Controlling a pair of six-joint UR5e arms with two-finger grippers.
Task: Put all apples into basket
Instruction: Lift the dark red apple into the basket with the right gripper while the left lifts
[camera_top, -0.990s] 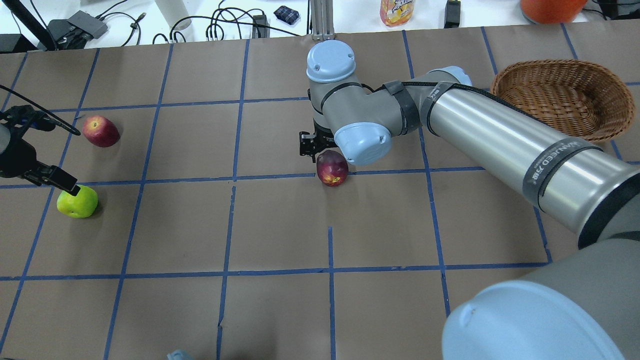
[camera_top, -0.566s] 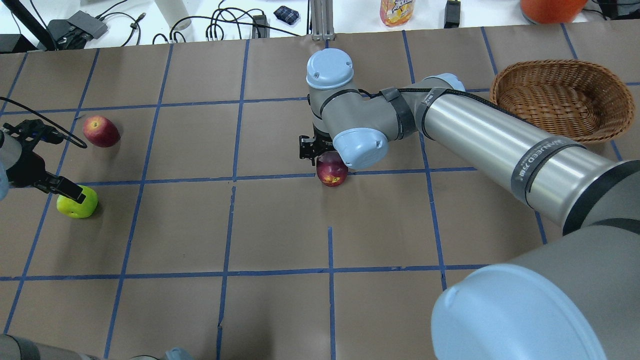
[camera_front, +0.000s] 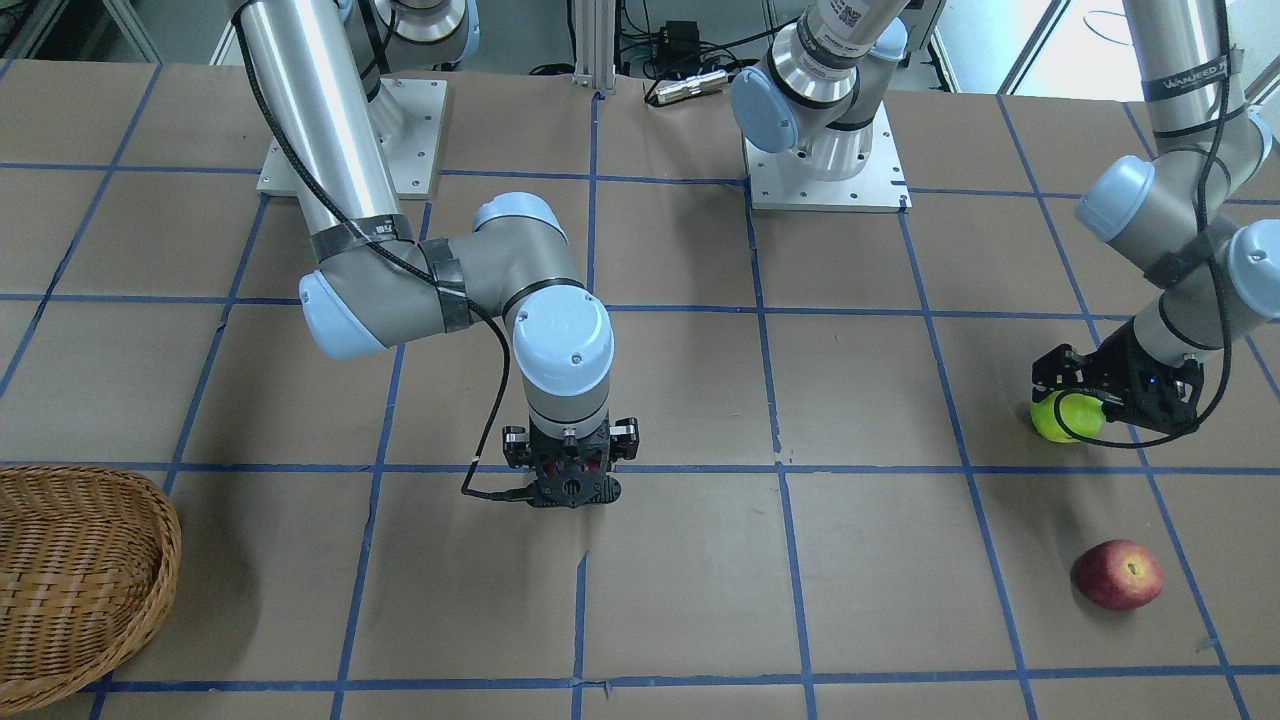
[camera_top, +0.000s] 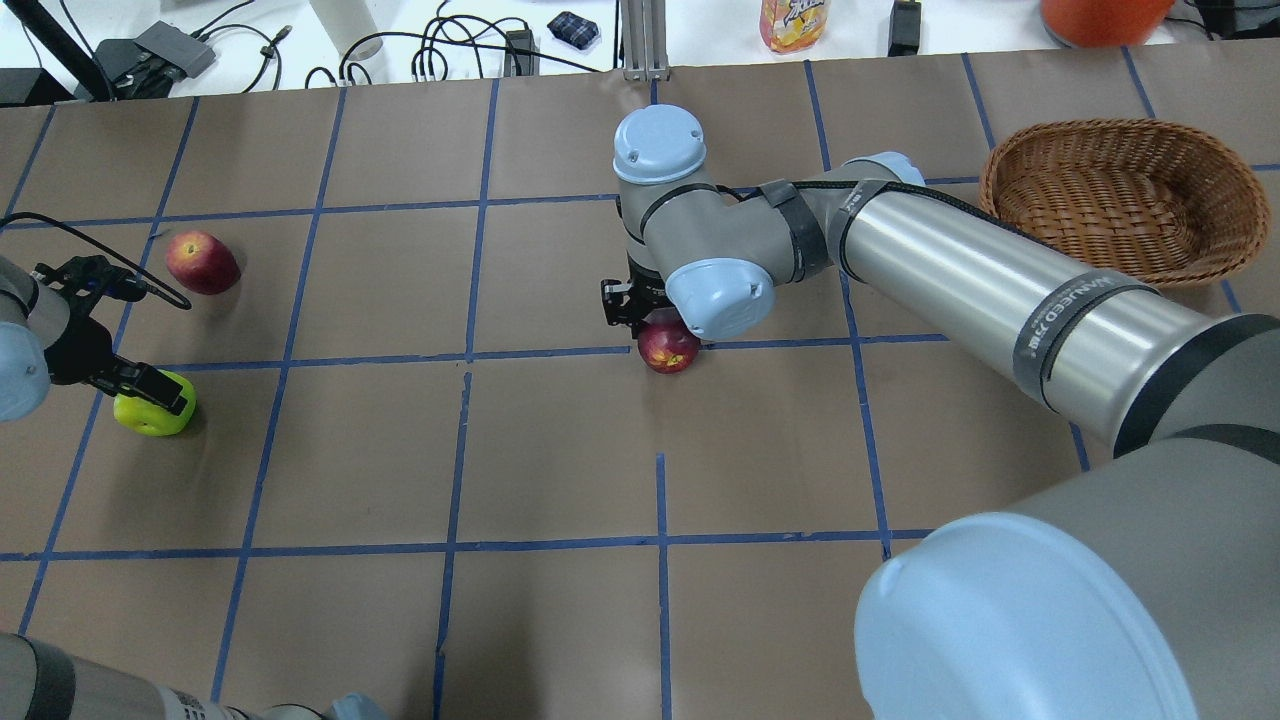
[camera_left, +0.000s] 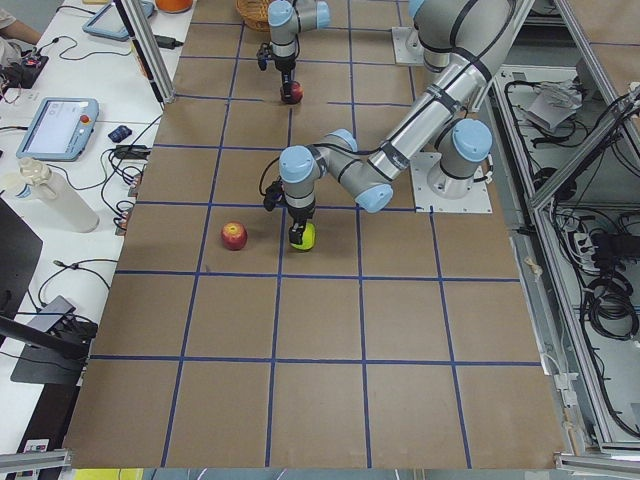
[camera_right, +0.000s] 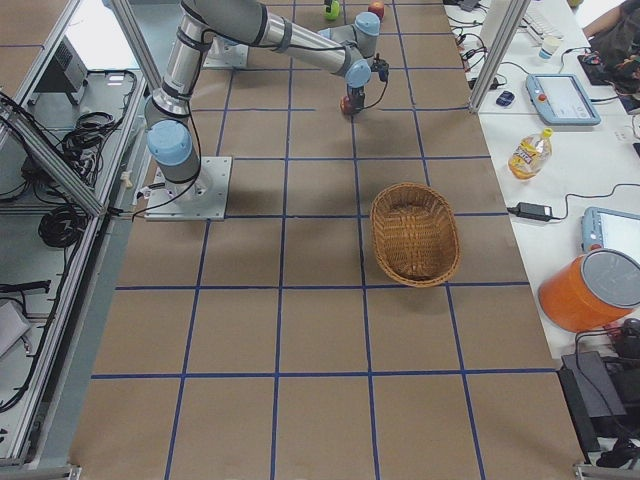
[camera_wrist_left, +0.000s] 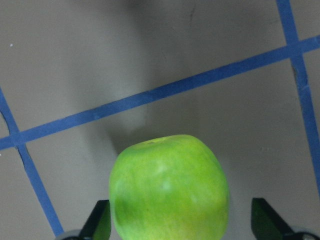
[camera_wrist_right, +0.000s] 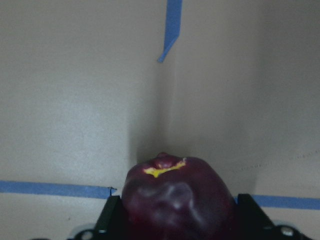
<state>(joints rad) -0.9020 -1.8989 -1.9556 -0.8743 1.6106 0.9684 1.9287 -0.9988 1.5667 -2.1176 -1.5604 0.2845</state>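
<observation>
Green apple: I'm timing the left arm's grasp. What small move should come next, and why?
Probably close the left gripper. Its open jaws flank the green apple, which rests on the table, with a gap showing beside one jaw.

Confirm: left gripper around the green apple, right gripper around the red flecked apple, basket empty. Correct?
No: the right wrist view shows the right gripper around the dark maroon apple. The left gripper around the green apple and empty basket are correct.
</observation>
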